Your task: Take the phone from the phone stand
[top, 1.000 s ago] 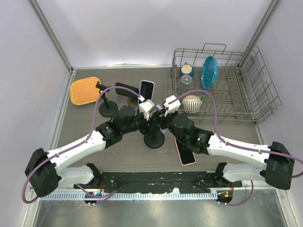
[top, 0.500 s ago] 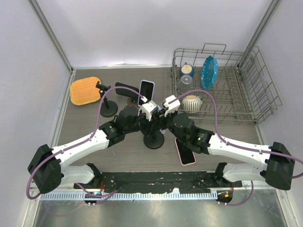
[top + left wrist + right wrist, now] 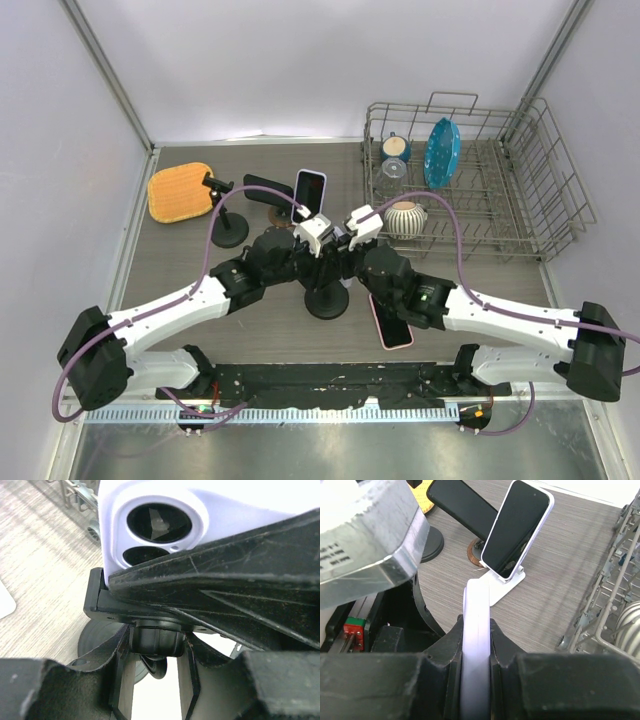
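Note:
The phone (image 3: 150, 525) is lilac-white with two camera lenses and rests in the black cradle (image 3: 215, 575) of the phone stand. In the left wrist view my left gripper (image 3: 156, 652) is shut on the stand's black ball joint (image 3: 156, 639), one finger on each side. My right gripper (image 3: 476, 640) is shut on the phone's thin lilac edge (image 3: 476, 605). In the top view both grippers, left (image 3: 318, 258) and right (image 3: 346, 256), meet over the stand's round black base (image 3: 327, 300) and hide the phone.
A second lilac phone (image 3: 310, 190) leans on a white stand behind. A black phone (image 3: 265, 190) sits on another black stand (image 3: 230, 232). A pink phone (image 3: 390, 325) lies flat nearby. An orange pad (image 3: 180, 192) is back left, a wire dish rack (image 3: 480, 180) back right.
My left gripper's jaws have narrowed onto the stand's joint and the left arm has edged forward. The right gripper keeps its hold on the phone.

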